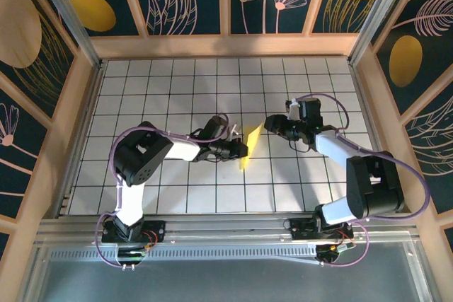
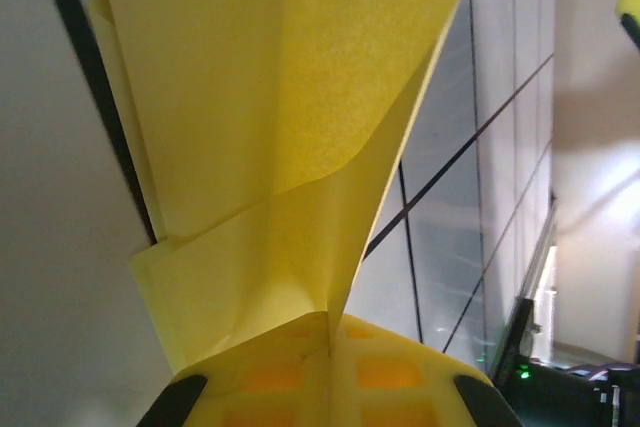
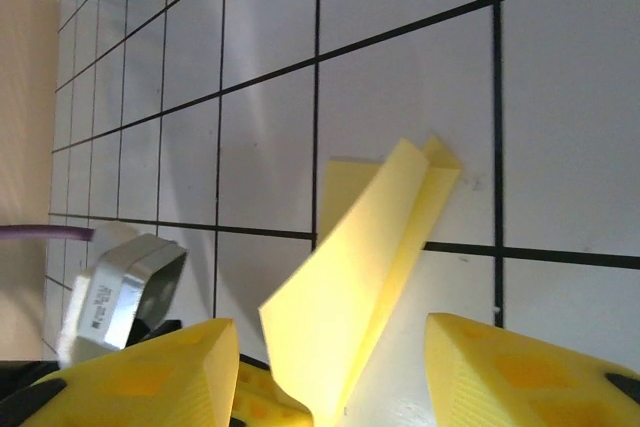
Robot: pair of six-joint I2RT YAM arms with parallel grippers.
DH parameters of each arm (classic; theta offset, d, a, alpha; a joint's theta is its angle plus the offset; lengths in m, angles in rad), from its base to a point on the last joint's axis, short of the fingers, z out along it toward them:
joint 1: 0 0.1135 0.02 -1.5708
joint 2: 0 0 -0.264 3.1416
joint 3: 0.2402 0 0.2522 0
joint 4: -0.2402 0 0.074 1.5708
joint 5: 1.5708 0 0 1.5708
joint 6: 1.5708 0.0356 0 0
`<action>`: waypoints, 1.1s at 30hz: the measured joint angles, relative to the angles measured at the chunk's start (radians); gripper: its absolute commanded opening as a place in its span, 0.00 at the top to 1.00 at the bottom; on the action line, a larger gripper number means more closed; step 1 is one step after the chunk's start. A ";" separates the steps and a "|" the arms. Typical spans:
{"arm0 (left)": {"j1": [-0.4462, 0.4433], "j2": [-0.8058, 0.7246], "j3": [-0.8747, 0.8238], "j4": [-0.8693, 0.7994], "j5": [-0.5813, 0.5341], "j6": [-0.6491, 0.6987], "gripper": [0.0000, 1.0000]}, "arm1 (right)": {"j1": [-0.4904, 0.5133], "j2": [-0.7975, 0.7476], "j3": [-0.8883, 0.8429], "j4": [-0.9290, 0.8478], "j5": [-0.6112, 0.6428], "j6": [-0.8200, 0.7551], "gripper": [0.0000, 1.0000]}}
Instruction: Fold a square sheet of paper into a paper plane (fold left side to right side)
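Observation:
The square sheet of paper is folded into a narrow yellow paper plane (image 1: pixel 250 143) with a centre crease. It stands on edge above the white grid tiles at mid-table. My left gripper (image 1: pixel 239 151) is shut on its lower fold, and the yellow pads (image 2: pixel 300 372) pinch the crease while the paper plane (image 2: pixel 280 97) fans upward from them. My right gripper (image 1: pixel 270 126) is open just to the right of it. In the right wrist view the paper plane (image 3: pixel 370 267) rises between the two spread yellow fingers (image 3: pixel 150 377) without touching either.
The white grid-tiled table (image 1: pixel 170 97) is walled by wooden rails (image 1: pixel 226 45) at the back and sides. A metal rail (image 1: pixel 226 228) runs along the near edge by the arm bases. Part of the left arm's silver wrist housing (image 3: pixel 125 287) sits close to my right gripper.

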 measured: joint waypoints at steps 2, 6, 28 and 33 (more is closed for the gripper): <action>0.003 0.014 -0.017 0.054 0.018 -0.039 1.00 | 0.012 0.014 0.000 0.012 0.000 0.012 0.49; 0.016 0.022 -0.067 0.162 0.043 -0.112 1.00 | 0.025 0.034 -0.008 0.037 0.000 0.037 0.51; 0.039 0.106 -0.132 0.516 0.089 -0.370 1.00 | 0.138 0.144 -0.023 0.135 0.040 0.150 0.51; 0.039 0.106 -0.132 0.516 0.089 -0.370 1.00 | 0.144 0.159 -0.023 0.154 0.051 0.160 0.51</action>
